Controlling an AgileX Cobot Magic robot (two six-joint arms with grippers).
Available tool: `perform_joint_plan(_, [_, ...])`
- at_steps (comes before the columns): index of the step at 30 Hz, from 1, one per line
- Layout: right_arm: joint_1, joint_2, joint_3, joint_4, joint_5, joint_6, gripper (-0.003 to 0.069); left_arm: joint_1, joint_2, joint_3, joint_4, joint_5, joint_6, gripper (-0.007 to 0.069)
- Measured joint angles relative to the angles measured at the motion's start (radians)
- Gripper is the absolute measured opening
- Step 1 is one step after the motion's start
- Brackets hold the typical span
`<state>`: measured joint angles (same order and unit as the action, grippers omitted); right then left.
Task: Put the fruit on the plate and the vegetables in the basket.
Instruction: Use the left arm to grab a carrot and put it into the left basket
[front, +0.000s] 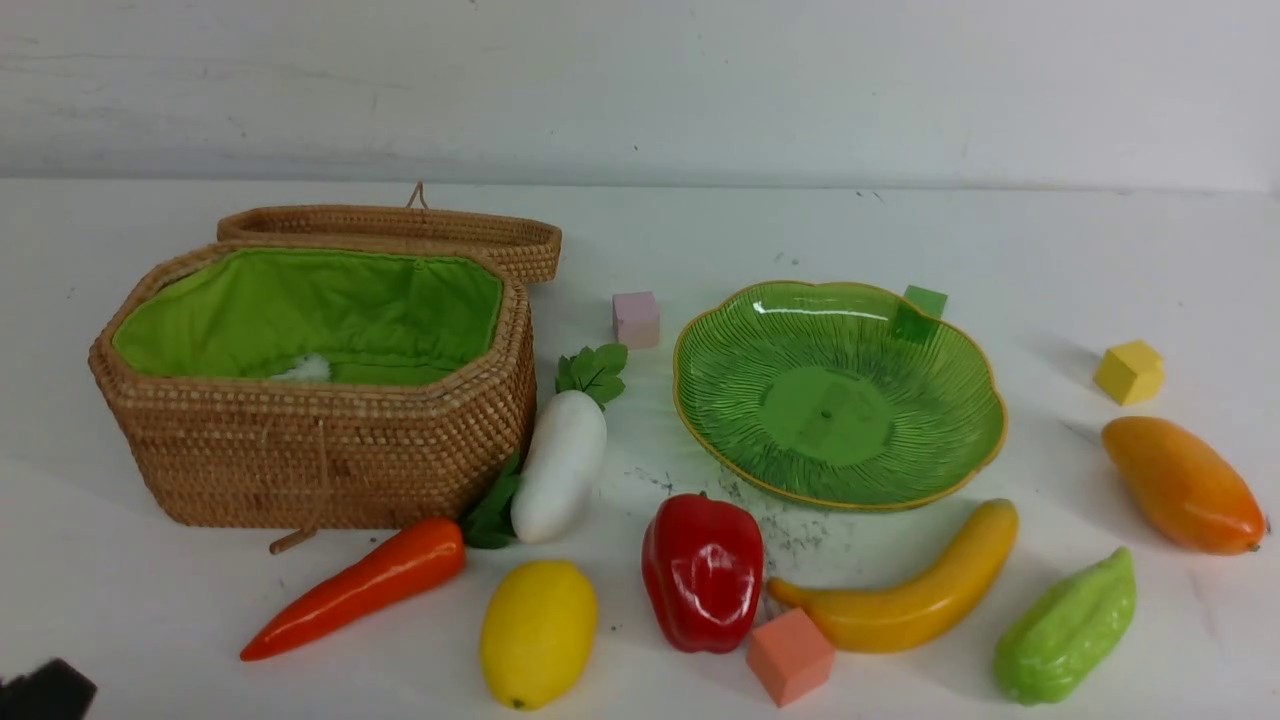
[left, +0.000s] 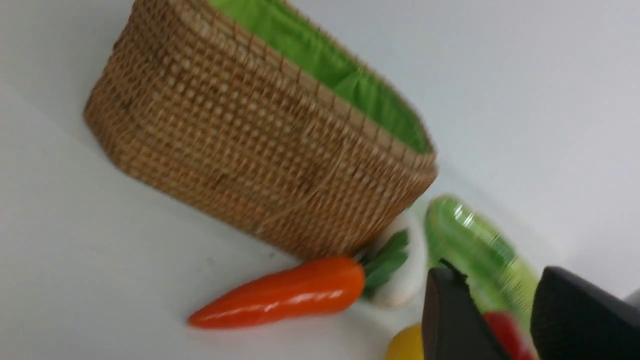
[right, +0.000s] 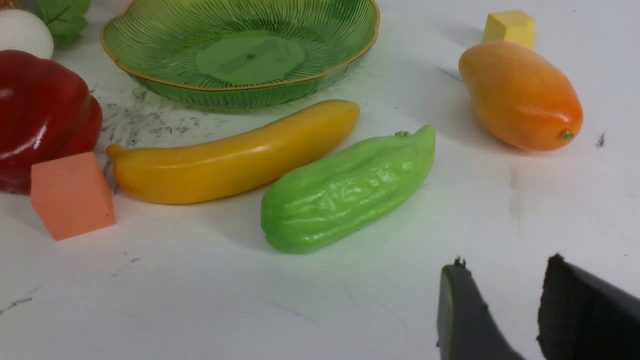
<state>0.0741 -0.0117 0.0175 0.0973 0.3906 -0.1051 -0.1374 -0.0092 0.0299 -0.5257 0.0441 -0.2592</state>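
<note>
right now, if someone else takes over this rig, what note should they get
Left gripper open, empty. Right gripper open, empty.
All on the table: lemon, banana, mango, carrot, white radish beside the basket, red bell pepper, green gourd.
Plate bare; basket lid open, no vegetable seen inside.
Done: nothing. Left: three fruits to the plate, four vegetables to the basket.

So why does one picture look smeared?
Left wrist view: motion blur smears the tan woven wicker basket. Front view: sharp, glare on the shiny red bell pepper. Right wrist view: crisp, soft shadow under the light green ridged gourd.
</note>
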Motion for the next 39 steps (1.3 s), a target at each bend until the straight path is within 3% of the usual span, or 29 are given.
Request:
perform_joint_plan(5, [0.0,0.0,0.0,0.0,0.0,0.0,0.0241,0.0,0.0,0.0,-0.219,-0.135,-0.003,0.0236])
perform_joint_plan(8, [0.0,0.0,0.0,0.0,0.0,0.0,0.0241,0.001,0.0,-0.002,-0.267,-0.13,-0.001,0.0206])
perform_joint_plan(14, [0.0,0.0,0.005,0.029,-0.033,0.028,0.0241,0.001,0.001,-0.199,-0.198,0.138,0.114,-0.0014])
perform_joint_plan(24, [0.0,0.0,0.01,0.41,-0.318,0.278,0.0241,0.001,0.35,-0.591,-0.127,0.658,0.277,-0.0013])
perform_joint_plan(29, [0.0,0.0,0.007,0.512,-0.338,0.309,0.0228,0.001,0.504,-0.618,-0.123,0.653,0.321,-0.0013])
perform_joint_plan(32, [0.0,0.018,-0.081,0.53,-0.167,0.29,0.0188,0.001,0.58,-0.627,-0.123,0.648,0.389,-0.0013])
perform_joint_plan(39, [0.0,0.282,-0.55,0.435,0.476,0.006,0.0108,0.001,0.681,-0.678,-0.121,0.761,0.506,-0.0013])
